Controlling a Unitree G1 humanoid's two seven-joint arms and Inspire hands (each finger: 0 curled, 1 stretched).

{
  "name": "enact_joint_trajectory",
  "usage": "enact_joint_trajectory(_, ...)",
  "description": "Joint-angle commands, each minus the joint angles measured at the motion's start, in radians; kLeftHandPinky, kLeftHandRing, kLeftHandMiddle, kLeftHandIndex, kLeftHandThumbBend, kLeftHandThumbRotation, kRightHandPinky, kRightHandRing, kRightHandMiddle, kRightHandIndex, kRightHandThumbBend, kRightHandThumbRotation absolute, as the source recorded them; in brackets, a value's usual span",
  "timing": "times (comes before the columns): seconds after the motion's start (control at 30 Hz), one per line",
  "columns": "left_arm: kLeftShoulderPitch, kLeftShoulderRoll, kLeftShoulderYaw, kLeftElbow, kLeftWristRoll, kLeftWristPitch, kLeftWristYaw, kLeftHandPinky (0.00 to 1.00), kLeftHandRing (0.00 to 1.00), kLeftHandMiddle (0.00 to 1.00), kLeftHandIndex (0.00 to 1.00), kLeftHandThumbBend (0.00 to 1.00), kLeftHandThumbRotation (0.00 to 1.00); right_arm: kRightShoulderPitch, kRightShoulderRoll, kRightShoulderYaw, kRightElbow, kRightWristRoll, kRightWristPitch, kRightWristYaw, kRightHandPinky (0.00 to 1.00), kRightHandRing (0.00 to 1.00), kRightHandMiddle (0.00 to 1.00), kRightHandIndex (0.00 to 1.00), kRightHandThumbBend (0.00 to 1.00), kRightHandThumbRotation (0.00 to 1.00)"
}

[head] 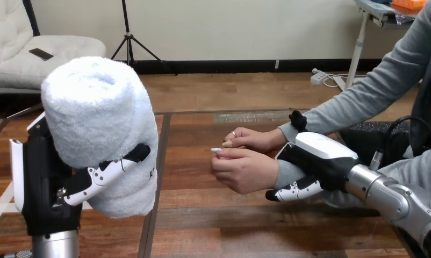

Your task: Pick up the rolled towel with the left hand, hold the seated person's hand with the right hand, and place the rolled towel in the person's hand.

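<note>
The rolled towel [98, 123] stands upright at the frame's left, raised off the bench [213, 215] and clamped in the left hand [47, 177]: pickup done. At centre right, the right hand [315, 158] closes round the person's wrist [283, 169], thumb below, fingers [291, 192] above. Remaining: placing the towel in the person's hand [243, 171], still well apart.
</note>
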Motion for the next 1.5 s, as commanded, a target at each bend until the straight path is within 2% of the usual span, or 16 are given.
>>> enact_joint_trajectory(0.0, -0.083, -0.005, -0.012, 0.005, -0.016, -0.026, -0.008, 0.28, 0.34, 0.41, 0.44, 0.64, 0.0, -0.057, -0.014, -0.03, -0.055, 0.032, -0.025, 0.012, 0.18, 0.21, 0.27, 0.28, 0.59, 0.4)
enact_joint_trajectory(0.2, -0.086, -0.009, -0.014, 0.007, -0.024, -0.023, -0.012, 0.28, 0.33, 0.4, 0.44, 0.64, 0.0, -0.065, -0.022, -0.03, -0.065, 0.028, -0.031, 0.017, 0.18, 0.21, 0.27, 0.28, 0.59, 0.4)
enact_joint_trajectory(0.9, -0.12, -0.021, -0.023, 0.029, -0.015, 0.01, -0.01, 0.28, 0.33, 0.39, 0.44, 0.64, 0.0, -0.069, -0.034, -0.062, -0.131, 0.066, -0.027, 0.085, 0.18, 0.21, 0.27, 0.28, 0.61, 0.41)
enact_joint_trajectory(1.2, -0.164, -0.025, -0.028, 0.061, 0.01, 0.018, -0.004, 0.28, 0.33, 0.39, 0.43, 0.64, 0.0, -0.062, -0.033, -0.072, -0.156, 0.083, -0.031, 0.109, 0.18, 0.21, 0.27, 0.28, 0.62, 0.4)
enact_joint_trajectory(1.47, -0.232, -0.017, -0.022, 0.133, 0.072, 0.0, 0.017, 0.27, 0.31, 0.38, 0.42, 0.63, 0.0, -0.059, -0.033, -0.074, -0.16, 0.097, -0.045, 0.116, 0.18, 0.21, 0.27, 0.28, 0.62, 0.39)
